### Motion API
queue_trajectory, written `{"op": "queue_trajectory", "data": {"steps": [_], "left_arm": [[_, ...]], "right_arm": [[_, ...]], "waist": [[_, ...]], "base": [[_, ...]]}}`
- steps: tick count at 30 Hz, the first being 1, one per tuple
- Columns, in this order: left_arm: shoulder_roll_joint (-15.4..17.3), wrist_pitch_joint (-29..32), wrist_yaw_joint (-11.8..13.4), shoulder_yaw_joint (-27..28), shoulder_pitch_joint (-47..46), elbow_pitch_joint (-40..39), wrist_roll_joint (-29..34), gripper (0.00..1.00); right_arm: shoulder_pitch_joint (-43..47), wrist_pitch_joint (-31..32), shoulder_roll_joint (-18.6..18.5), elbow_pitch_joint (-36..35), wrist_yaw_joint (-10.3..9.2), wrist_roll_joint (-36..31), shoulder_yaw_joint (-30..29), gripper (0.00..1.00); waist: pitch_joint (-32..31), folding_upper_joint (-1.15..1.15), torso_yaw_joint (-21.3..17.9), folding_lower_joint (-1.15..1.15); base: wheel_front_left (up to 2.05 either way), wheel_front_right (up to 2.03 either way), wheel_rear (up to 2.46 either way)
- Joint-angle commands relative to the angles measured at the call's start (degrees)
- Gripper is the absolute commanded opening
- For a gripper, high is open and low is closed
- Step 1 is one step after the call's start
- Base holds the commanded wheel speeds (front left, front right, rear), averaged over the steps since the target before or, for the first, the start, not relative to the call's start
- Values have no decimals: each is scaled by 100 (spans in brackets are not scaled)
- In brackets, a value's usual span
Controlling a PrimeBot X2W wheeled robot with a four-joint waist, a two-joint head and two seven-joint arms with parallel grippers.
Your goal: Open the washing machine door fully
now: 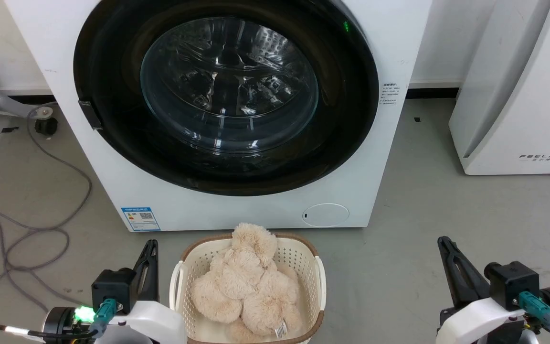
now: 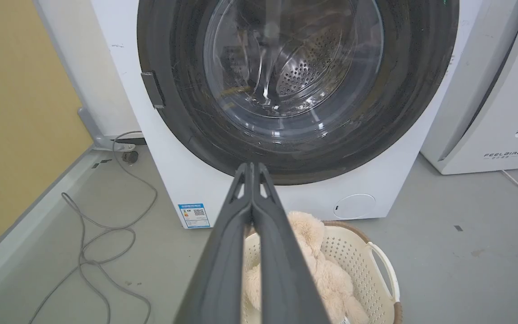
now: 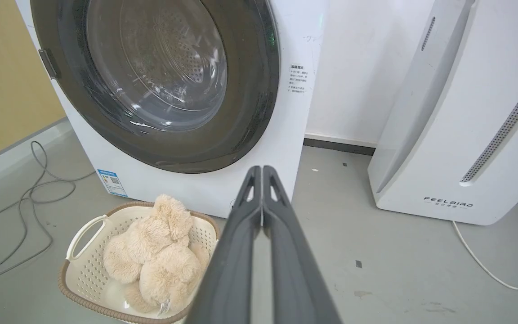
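Observation:
The white washing machine (image 1: 389, 43) stands straight ahead. Its round glossy black door (image 1: 351, 124) with the bulging glass bowl lies flat against the front, closed. A small dark handle tab (image 1: 89, 114) sits on the door's left rim. My left gripper (image 1: 151, 244) is low at the lower left, shut and holding nothing, well short of the machine. My right gripper (image 1: 443, 241) is low at the lower right, also shut and empty. In the left wrist view the closed fingertips (image 2: 252, 167) line up under the door (image 2: 182, 90). The right wrist view has the shut fingertips (image 3: 259, 170) beside the machine's (image 3: 301, 36) lower right corner.
A cream perforated basket (image 1: 318, 272) holding a beige plush toy (image 1: 246, 277) sits on the floor between my grippers, close to the machine. A white FEELBIRD appliance (image 1: 518, 95) stands at the right. Grey cables (image 1: 41, 229) loop on the floor at the left.

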Motion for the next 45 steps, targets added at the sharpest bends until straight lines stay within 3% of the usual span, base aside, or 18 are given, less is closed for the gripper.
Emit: {"op": "queue_trajectory", "data": {"steps": [1, 14, 15, 23, 24, 25, 36, 45], "left_arm": [[-3, 3, -31, 25, -106, -32, 42, 0], [-3, 3, -31, 25, -106, -32, 42, 0], [-5, 0, -7, 23, -14, -9, 25, 100], [-6, -60, 6, -52, -28, 45, -34, 100], [-6, -72, 9, -64, -32, 57, -44, 100], [-6, -84, 11, -76, -37, 68, -54, 100], [-6, -222, 38, -213, -93, 178, -155, 100], [-6, -333, 56, -318, -128, 234, -244, 100]], "right_arm": [[-71, 8, 4, -39, 30, -44, -1, 0], [-71, 8, 4, -39, 30, -44, -1, 0], [-2, -1, 0, -13, 0, 1, 2, 100], [35, -44, 0, 2, -7, 50, -1, 100], [40, -51, 0, 2, -7, 59, -2, 33], [47, -56, 0, 2, -6, 70, -3, 0], [97, -148, 1, 6, -3, 327, -16, 0], [4, -321, 1, 118, 0, 1482, -12, 0]], "waist": [[0, 0, 0, 0], [0, 0, 0, 0], [0, 0, 0, 0], [0, 0, -5, 0], [0, 0, -6, 0], [0, 0, -6, 0], [-4, 0, -7, 0], [-8, 0, -9, 0]], "base": [[0, 0, 0], [0, 0, 0], [0, 0, 0], [0, 0, 0], [0, 0, 0], [0, 0, 0], [0, 0, 0], [0, 0, 0]]}}
